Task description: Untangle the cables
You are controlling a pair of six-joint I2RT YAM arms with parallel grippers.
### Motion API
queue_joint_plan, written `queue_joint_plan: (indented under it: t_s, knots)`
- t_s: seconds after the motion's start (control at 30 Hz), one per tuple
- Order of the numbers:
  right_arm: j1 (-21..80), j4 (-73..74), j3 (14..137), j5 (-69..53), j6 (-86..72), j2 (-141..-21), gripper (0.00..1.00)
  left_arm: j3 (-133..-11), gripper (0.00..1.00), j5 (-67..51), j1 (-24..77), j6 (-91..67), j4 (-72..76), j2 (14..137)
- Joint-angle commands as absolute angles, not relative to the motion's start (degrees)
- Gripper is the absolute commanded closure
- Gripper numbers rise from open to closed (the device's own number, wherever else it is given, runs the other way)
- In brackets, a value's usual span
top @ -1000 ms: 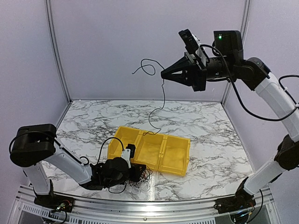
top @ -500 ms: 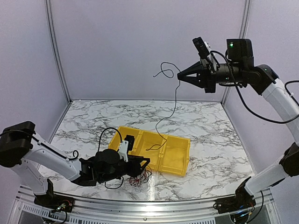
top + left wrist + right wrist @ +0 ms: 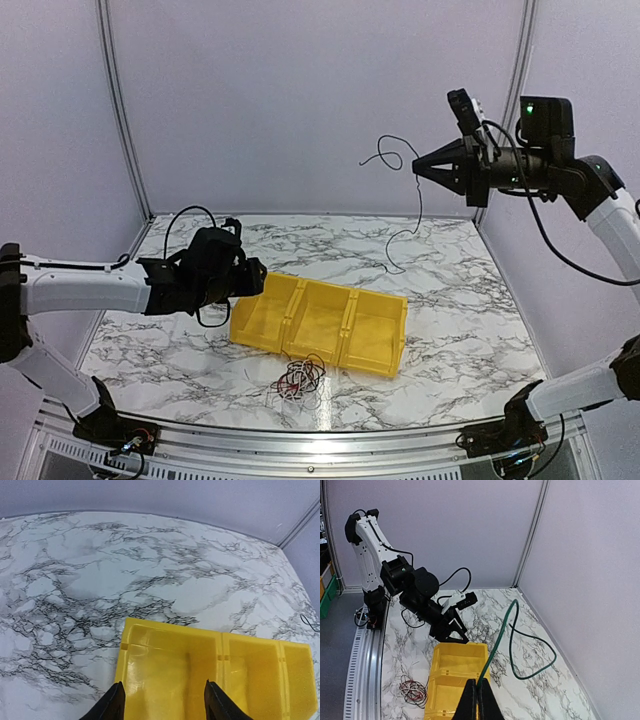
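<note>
Cables [image 3: 300, 378] lay in one knotted heap, strands too fine to count; right tool [image 3: 418, 168] pinched one dangling wire [image 3: 421, 205]; left tool [image 3: 164, 683] gaped empty.

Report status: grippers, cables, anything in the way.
Left gripper open, empty, above yellow bin. Right gripper shut on single cable, held high, dangling. Remaining cables tangled on table, in front of bin. Nothing covering them.
</note>
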State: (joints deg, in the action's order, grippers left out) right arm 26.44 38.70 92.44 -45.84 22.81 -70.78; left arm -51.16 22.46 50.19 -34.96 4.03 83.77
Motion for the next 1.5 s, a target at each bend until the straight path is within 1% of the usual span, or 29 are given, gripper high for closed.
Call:
queue_joint_plan:
  t_s: [0.0, 0.07, 0.17, 0.27, 0.33, 0.43, 0.47, 0.53, 0.57, 0.67, 0.77, 1.13, 1.47]
  knots:
    - [25.92, 39.28, 90.63, -44.74, 23.56, -70.15, 1.00, -55.85, 0.44, 23.97, 47.72, -32.58, -11.29, 88.19]
    - [25.93, 39.17, 90.08, -44.98, 23.47, -70.03, 1.00, -57.64, 0.45, 22.40, 46.67, -31.69, -13.16, 91.02]
    - [25.92, 38.94, 89.25, -45.53, 23.30, -69.75, 1.00, -60.01, 0.51, 19.36, 45.20, -31.51, -15.09, 95.04]
    - [25.93, 38.85, 88.21, -45.79, 23.12, -69.09, 1.00, -61.35, 0.56, 20.24, 44.60, -32.40, -16.17, 97.77]
    - [25.92, 38.84, 87.39, -45.79, 23.19, -68.64, 1.00, -61.88, 0.63, 20.40, 44.15, -33.00, -16.34, 99.01]
    - [25.93, 38.80, 86.07, -45.52, 23.29, -67.98, 1.00, -62.54, 0.67, 20.75, 43.85, -33.62, -16.26, 100.11]
    - [25.93, 38.84, 85.64, -45.48, 23.29, -67.75, 1.00, -62.76, 0.71, 21.09, 43.86, -33.76, -16.22, 100.43]
    - [25.94, 38.89, 84.92, -45.37, 23.38, -67.51, 1.00, -62.93, 0.83, 22.21, 43.72, -34.56, -16.22, 100.74]
    - [25.92, 38.95, 84.64, -45.23, 23.52, -67.40, 1.00, -62.93, 0.87, 22.76, 43.64, -35.17, -16.18, 100.72]
    - [25.93, 39.35, 84.33, -44.37, 24.14, -67.27, 1.00, -62.49, 0.95, 24.80, 43.26, -38.03, -16.09, 100.01]
    - [25.93, 39.33, 83.99, -42.65, 24.83, -67.31, 1.00, -61.14, 1.00, 25.66, 43.06, -41.06, -14.57, 98.68]
    - [25.93, 33.50, 83.37, -36.13, 24.84, -70.76, 1.00, -60.25, 1.00, 22.27, 43.02, -40.45, -12.13, 100.90]
    - [25.80, 24.03, 75.22, -30.88, 26.01, -74.24, 1.00, -58.93, 1.00, 21.06, 43.04, -40.18, -10.07, 101.31]
